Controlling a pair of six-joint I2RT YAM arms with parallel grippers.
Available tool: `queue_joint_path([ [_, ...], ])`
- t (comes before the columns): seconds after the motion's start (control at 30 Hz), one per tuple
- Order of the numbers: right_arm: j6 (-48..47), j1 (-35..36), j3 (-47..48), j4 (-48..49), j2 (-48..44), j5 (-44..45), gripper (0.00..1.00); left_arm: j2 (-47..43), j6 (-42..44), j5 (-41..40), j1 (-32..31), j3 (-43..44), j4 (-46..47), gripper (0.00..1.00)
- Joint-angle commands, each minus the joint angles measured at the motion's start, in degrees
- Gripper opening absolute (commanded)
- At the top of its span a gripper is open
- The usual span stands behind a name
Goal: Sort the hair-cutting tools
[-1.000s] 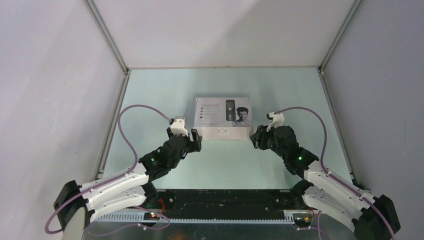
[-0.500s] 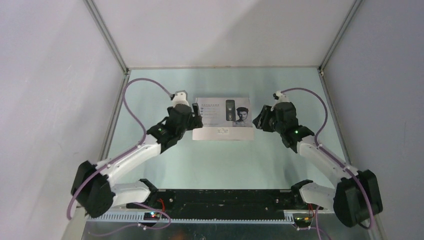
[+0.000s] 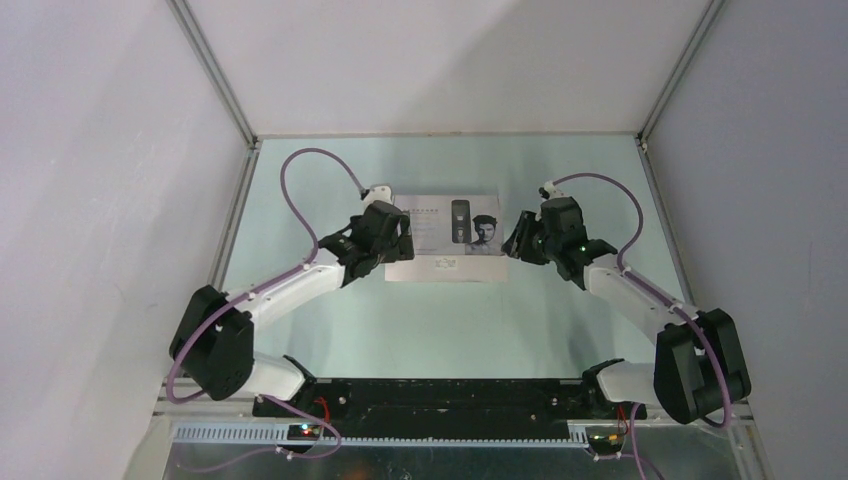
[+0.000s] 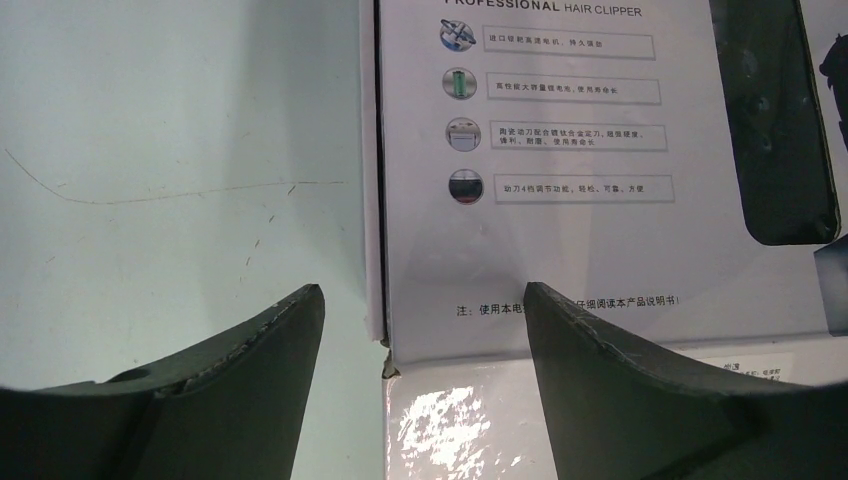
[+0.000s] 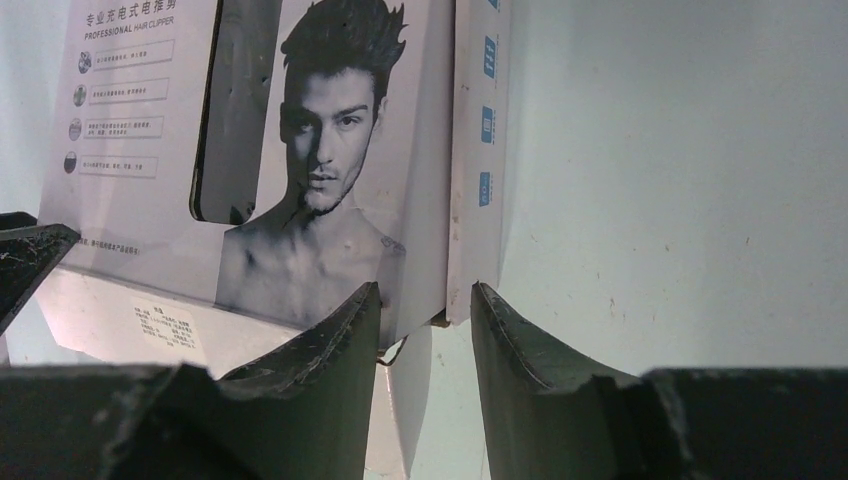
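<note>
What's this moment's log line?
left end effector: open, astride box left corner | right end effector: open, at box right edge | box: closed | tools: unseen

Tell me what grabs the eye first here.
A white box printed with a man's face sits in the middle of the table. The left gripper straddles its left edge and the right gripper its right edge, both with jaws apart.
</note>
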Motion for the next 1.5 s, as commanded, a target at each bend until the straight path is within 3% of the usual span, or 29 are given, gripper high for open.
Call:
queue_joint_path([
  [0.0,-0.2,0.6,1.0,-6.5,-1.1,-0.2,0.42,1.2,-0.3,1.5,0.2,0.5,-4.9,0.79],
  [0.17,0.3,1.1,1.0,-7.5,-4.7,-1.4,0.44,-1.2,-0.9,3.2,0.2,0.5,-5.9,0.81],
  [0.4,1.5,1.2,1.0,-9.1,-8.1,-3.6,0.59,-4.9,-1.7,3.8,0.2,0.5,-7.1,0.84],
  [0.53,0.8,2.2,-0.1,-9.3,-10.6,-3.0,0.62,-8.1,-1.7,3.6,0.2,-0.8,-7.3,0.85],
  [0.97,1.0,5.2,-4.4,-11.7,-15.0,0.6,0.61,-16.3,-3.6,6.9,0.2,-8.7,-4.5,0.86],
  [1.47,2.2,5.3,-5.0,-8.4,-14.1,0.8,0.58,-15.3,-4.4,5.5,0.3,-7.5,-3.8,0.86],
])
